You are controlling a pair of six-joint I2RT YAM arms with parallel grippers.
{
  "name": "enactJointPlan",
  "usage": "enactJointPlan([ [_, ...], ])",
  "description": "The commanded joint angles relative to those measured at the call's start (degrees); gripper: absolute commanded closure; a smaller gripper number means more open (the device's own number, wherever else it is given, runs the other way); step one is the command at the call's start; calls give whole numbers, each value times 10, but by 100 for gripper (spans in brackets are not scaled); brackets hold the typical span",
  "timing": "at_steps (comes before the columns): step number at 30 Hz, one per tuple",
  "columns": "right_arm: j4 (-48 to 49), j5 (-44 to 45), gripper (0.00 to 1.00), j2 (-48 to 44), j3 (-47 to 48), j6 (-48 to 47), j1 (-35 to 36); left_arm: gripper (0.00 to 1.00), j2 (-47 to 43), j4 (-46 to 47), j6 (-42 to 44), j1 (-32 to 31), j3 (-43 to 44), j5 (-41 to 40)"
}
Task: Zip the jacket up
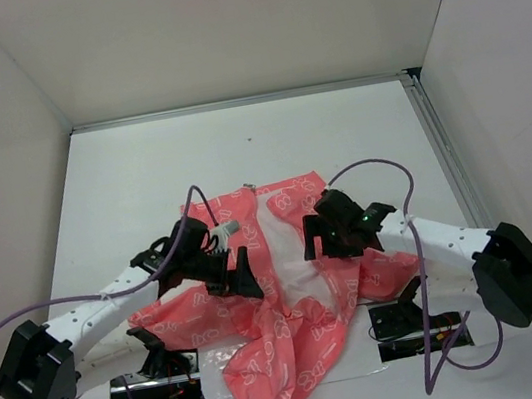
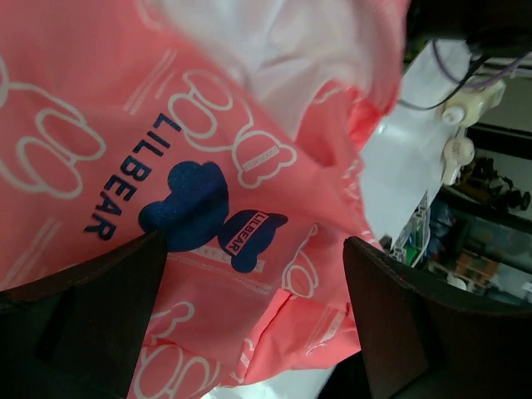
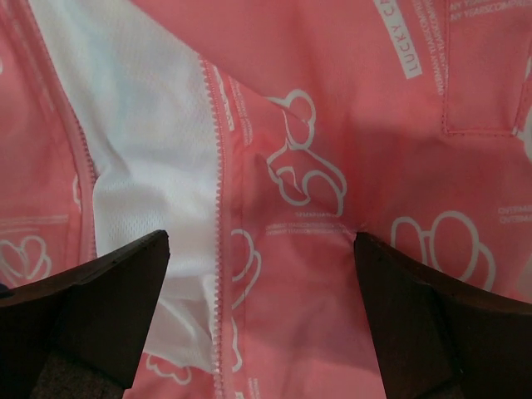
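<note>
Two arms lean over the jacket (image 1: 281,359), unzipped on the table (image 1: 237,143), left claw (image 1: 235,281) and right claw (image 1: 322,244) above it. Left wrist: jaws apart, empty, over the bear badge (image 2: 187,204). Right wrist: apart too, over the zip teeth (image 3: 218,208); better to bring both bottom ends together first

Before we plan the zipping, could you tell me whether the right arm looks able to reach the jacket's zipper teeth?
Probably yes: the right gripper hangs open over the jacket, and the zipper teeth lie bare right beneath it.
</note>
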Motion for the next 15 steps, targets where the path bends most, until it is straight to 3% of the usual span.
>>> enactJointPlan([
  [1,2,12,1,31,2,34,2,1,23,18,-38,-18,-22,-2],
  [5,52,77,18,122,27,87,-32,5,120,78,-40,-10,-20,-11],
  [7,87,66,19,174,61,90,-78,9,196,83,-33,10,5,-23],
  [9,90,68,13,209,115,82,-109,10,283,99,-21,32,55,-39],
  [11,70,94,11,257,160,56,-122,12,372,50,-10,65,148,-60],
  [15,35,64,13,335,261,42,-181,15,468,23,17,111,270,-73],
])
